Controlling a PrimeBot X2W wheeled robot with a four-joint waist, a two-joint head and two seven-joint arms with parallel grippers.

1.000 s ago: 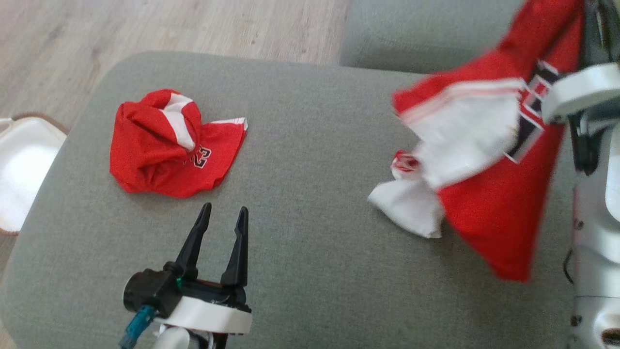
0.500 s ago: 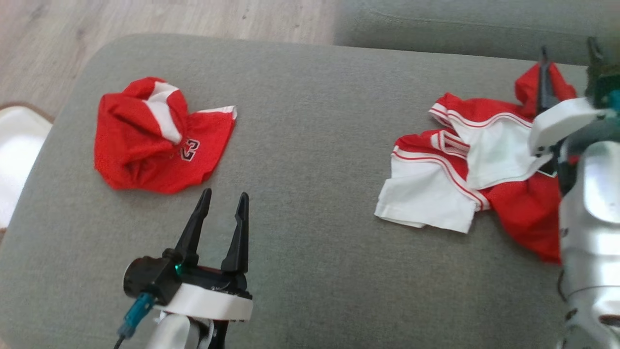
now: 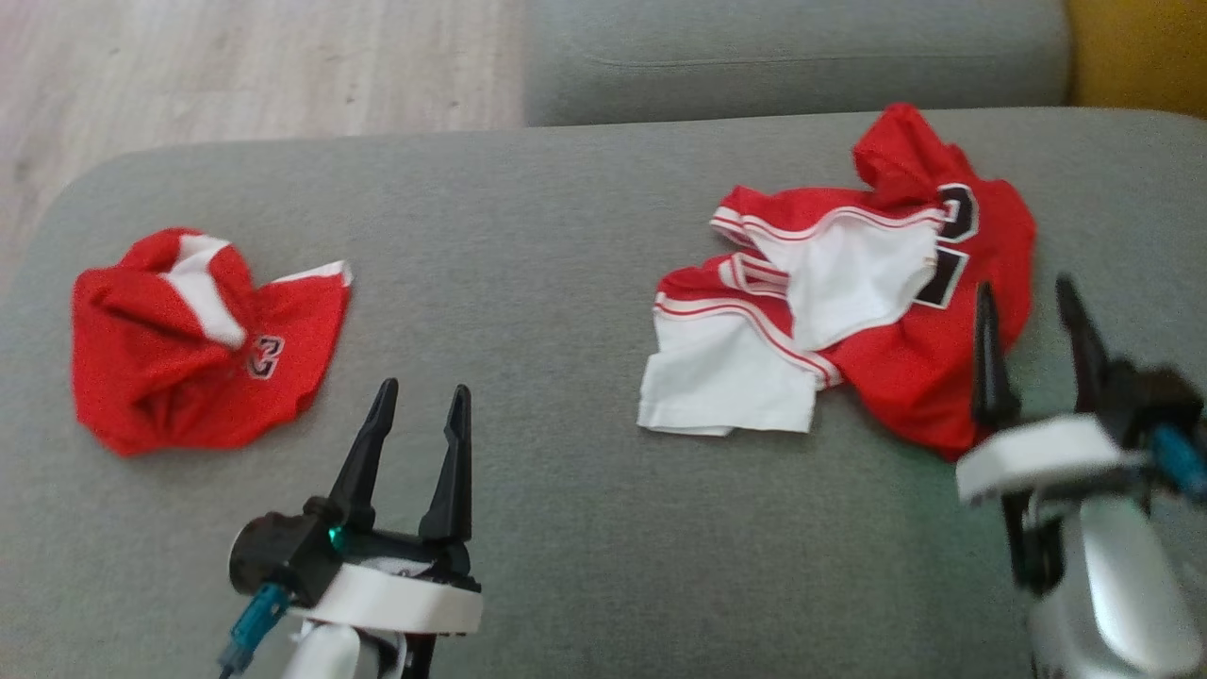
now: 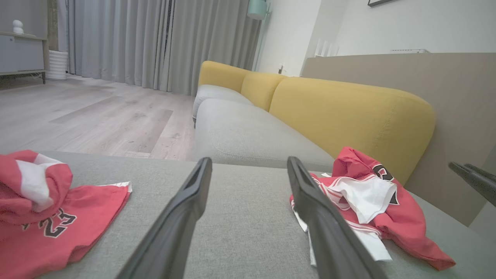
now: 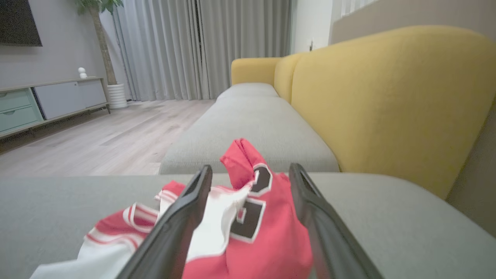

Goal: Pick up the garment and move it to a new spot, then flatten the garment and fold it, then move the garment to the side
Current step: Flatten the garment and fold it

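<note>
Seat cushion (image 3: 566,236): broad grey upholstered pad that carries everything else; a second grey cushion lies beyond its far edge.
Backrest (image 4: 348,112): yellow and rounded, running along the robot's right side of the cushions.
Floor (image 3: 236,66): pale wood planks, beyond the cushion's far left corner.
Garment (image 3: 905,368): red jersey with white panels, red-and-white striped trim and black numerals. It lies crumpled on the right half of the cushion, with one white panel spread toward the middle and a red peak bunched up at the far end.
Second red jersey (image 3: 179,377): heaped on the left part of the cushion, numerals showing, well apart from the garment.
Right gripper (image 3: 1026,285): fingers spread wide and grasping nothing. They point away from the robot at the garment's near right edge, with the inner finger in front of red cloth; whether it touches cannot be told.
Left gripper (image 3: 424,387): fingers spread and empty, over bare cushion between the two jerseys and nearer the second red jersey.
</note>
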